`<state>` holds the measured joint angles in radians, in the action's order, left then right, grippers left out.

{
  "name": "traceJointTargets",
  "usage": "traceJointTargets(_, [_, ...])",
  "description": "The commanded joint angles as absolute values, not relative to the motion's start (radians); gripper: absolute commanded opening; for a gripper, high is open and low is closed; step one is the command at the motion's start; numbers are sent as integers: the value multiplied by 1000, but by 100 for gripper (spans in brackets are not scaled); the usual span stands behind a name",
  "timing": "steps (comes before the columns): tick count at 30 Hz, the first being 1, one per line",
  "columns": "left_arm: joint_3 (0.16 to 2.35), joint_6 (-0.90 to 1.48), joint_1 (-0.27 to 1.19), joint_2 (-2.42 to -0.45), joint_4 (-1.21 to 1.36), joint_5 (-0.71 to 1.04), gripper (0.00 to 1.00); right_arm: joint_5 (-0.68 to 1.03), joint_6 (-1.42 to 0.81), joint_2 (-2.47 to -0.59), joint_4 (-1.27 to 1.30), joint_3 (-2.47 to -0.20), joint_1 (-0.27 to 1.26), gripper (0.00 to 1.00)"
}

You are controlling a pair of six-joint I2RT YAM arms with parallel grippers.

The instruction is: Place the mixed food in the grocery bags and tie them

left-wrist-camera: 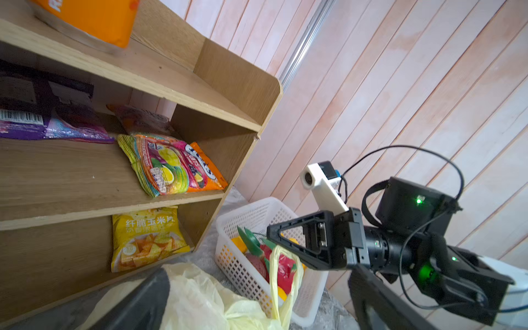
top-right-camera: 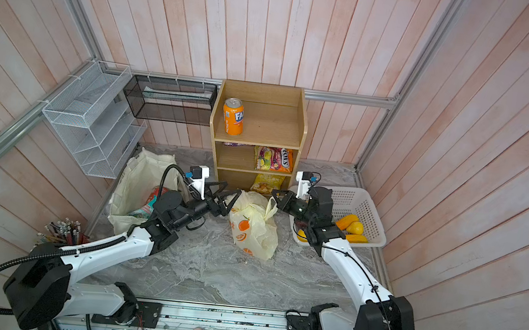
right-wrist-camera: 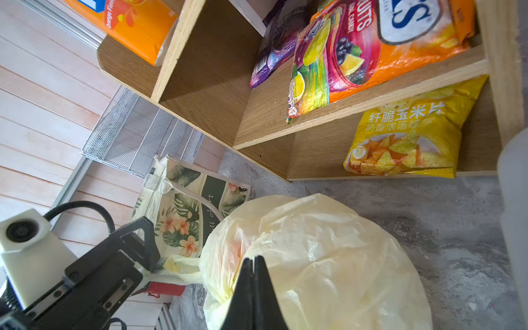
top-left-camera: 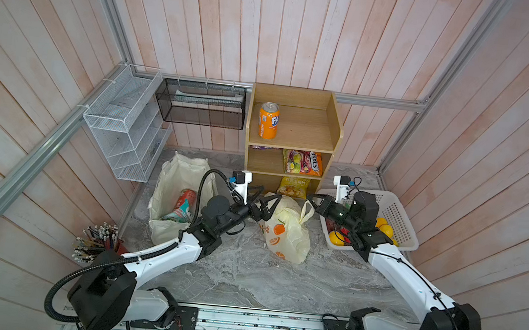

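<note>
on the marble tabletop (top-left-camera: 244, 272) the pale-yellow plastic bag (top-left-camera: 286, 232) printed with oranges lies bunched between the two arms. the left gripper (top-left-camera: 268, 207) is spread wide at the bag's left side, holding nothing. the right gripper (top-left-camera: 311, 198) is pressed shut beside the bag's upright handle loop (top-left-camera: 307, 211), and whether it pinches the loop cannot be told. left of them the cream canvas tote (top-left-camera: 181, 170) stands open with the red drink can (top-left-camera: 186, 199) and teal snack packet (top-left-camera: 180, 214) inside, and behind, the wooden shelf (top-left-camera: 294, 128) carries an orange soda can (top-left-camera: 268, 120) on its top board.
</note>
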<state>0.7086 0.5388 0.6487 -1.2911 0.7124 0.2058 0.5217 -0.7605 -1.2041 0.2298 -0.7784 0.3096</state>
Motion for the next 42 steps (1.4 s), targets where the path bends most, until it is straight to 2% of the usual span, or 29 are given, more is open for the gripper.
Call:
traceJointTargets(1, [754,545,630,-1282,806,345,100,559,-716,-1192,213,-790,306,0])
traceJointTargets(4, [845,518,629,-1306,695,418,99,565,-676,-1191,168,-821,306,3])
traceJointTargets(6, [908,480,626,-1319,581,426,92,533,-637,-1175,104,-850,306,27])
traceJointTargets(8, [928,445,626,-1318,530,416,80,474,-600,-1151,33,-882,305,45])
traceJointTargets(9, [925,437,623,-1314,524,404,70,436,-579,-1138,-7,-900,305,50])
traceJointTargets(10, [919,434,619,-1308,527,396,51,405,-561,-1126,-43,-917,305,54])
traceJointTargets(11, [915,436,614,-1298,524,375,19,372,-537,-1116,-79,-937,306,57])
traceJointTargets(12, [908,434,609,-1289,517,349,1,354,-511,-1110,-108,-957,308,59])
traceJointTargets(20, [992,421,522,-1236,242,225,1,181,-244,-1225,-366,-1181,483,69])
traceJointTargets(21, [995,418,510,-1227,223,208,8,173,-214,-1253,-389,-1205,505,85])
traceJointTargets(22, [998,416,502,-1219,205,193,13,164,-187,-1275,-408,-1220,523,98])
traceJointTargets(24, [1007,403,485,-1198,158,153,17,155,-137,-1318,-443,-1245,550,98])
traceJointTargets(42, [969,389,449,-1125,116,159,25,177,-8,-1338,-487,-1146,551,98])
